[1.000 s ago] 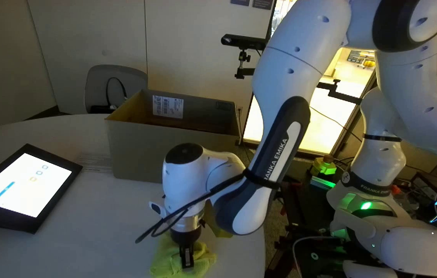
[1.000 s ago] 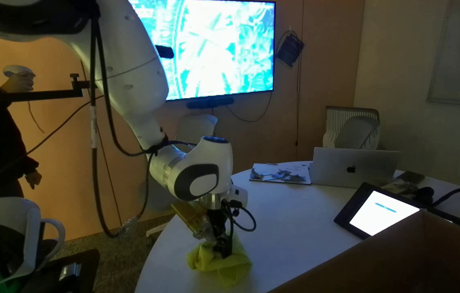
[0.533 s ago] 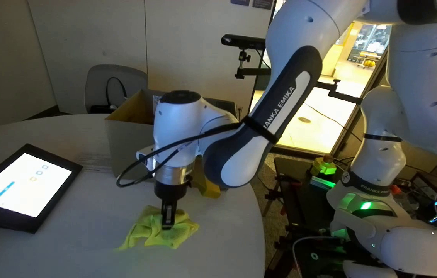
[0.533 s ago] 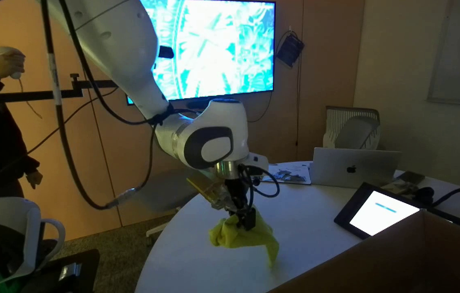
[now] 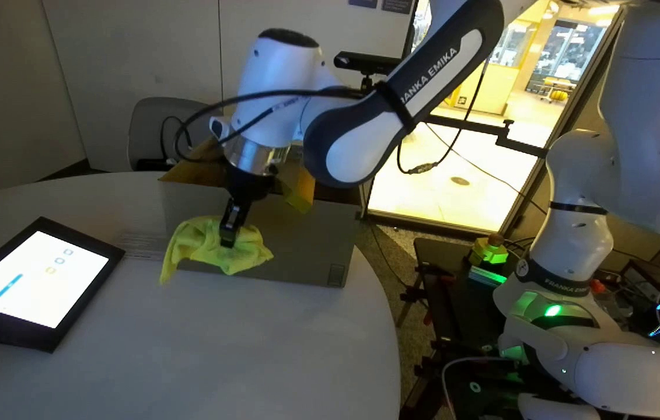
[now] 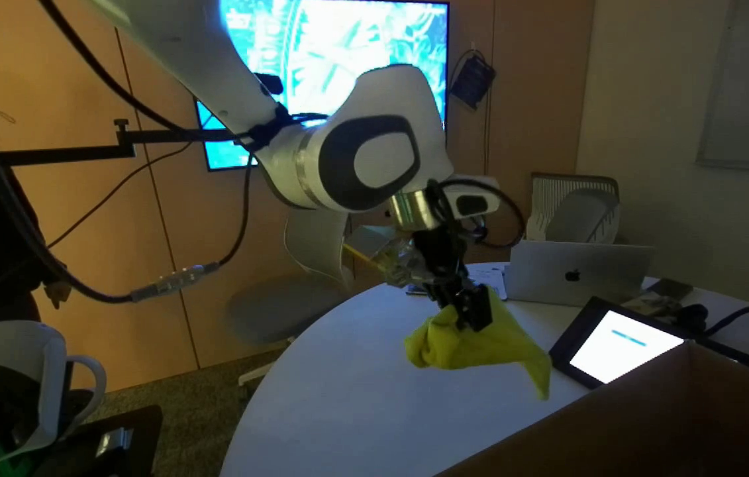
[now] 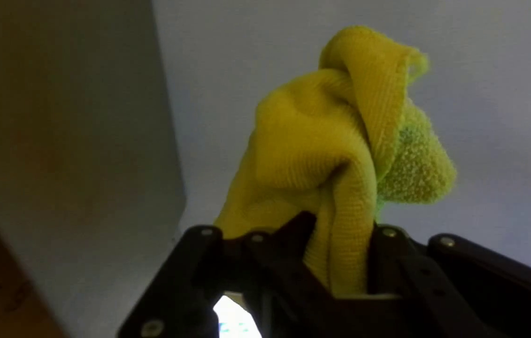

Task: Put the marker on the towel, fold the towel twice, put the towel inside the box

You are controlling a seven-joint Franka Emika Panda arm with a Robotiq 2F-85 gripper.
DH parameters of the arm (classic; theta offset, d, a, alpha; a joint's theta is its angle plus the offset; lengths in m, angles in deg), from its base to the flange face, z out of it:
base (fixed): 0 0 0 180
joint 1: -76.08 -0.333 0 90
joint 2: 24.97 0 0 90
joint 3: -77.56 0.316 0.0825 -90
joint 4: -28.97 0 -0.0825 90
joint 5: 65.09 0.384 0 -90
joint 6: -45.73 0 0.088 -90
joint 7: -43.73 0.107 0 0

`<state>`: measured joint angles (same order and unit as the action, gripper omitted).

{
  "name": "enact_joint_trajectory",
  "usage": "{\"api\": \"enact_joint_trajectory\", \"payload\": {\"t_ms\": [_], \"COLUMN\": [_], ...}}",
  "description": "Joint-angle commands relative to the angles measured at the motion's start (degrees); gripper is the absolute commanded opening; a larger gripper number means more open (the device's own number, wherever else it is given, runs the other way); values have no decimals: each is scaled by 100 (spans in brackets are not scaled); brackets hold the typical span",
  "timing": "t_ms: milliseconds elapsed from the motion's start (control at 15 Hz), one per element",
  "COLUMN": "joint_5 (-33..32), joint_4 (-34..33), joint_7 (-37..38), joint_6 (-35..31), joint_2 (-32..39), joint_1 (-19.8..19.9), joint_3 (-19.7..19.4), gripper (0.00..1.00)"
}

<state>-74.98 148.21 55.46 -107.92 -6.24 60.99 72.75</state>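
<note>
Fingers (image 7: 392, 258): clamped on the towel (image 7: 312, 150), gripping a fold of cloth between both tips in the wrist view.
Towel: bunched, suspended above the table (image 5: 219, 350), hanging lowest at a single corner; located outside the box (image 5: 306, 251), in front of a side wall in an exterior view.
Towel contact with box: not determinable from these views.
Box: standing upright on the table, open at the top; partly hidden behind the arm (image 5: 359, 146) in an exterior view.
Arm: extended over the table, tilted at the wrist.
Tablet (image 5: 38, 280): resting on the table with a lit screen facing upward, apart from the box.
Laptop (image 6: 573, 271): standing open on the table, behind the tablet in an exterior view.
</note>
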Motion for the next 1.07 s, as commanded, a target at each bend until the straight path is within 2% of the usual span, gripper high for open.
{"api": "enact_joint_trajectory", "payload": {"t_ms": [0, 267, 467, 733, 1000], "joint_5": [-393, -974, -1127, -708, 515], "joint_4": [161, -35, -275, -543, -1043], "joint_7": [725, 1635, 1860, 1537, 563], "joint_6": [127, 372, 568, 1080, 1900], "joint_2": [-889, -1364, -1145, -586, 135], "joint_1": [240, 676, 1163, 1632, 2103], "joint_3": [-297, -540, -586, -603, -449], "gripper": [14, 13, 14, 14, 14]}}
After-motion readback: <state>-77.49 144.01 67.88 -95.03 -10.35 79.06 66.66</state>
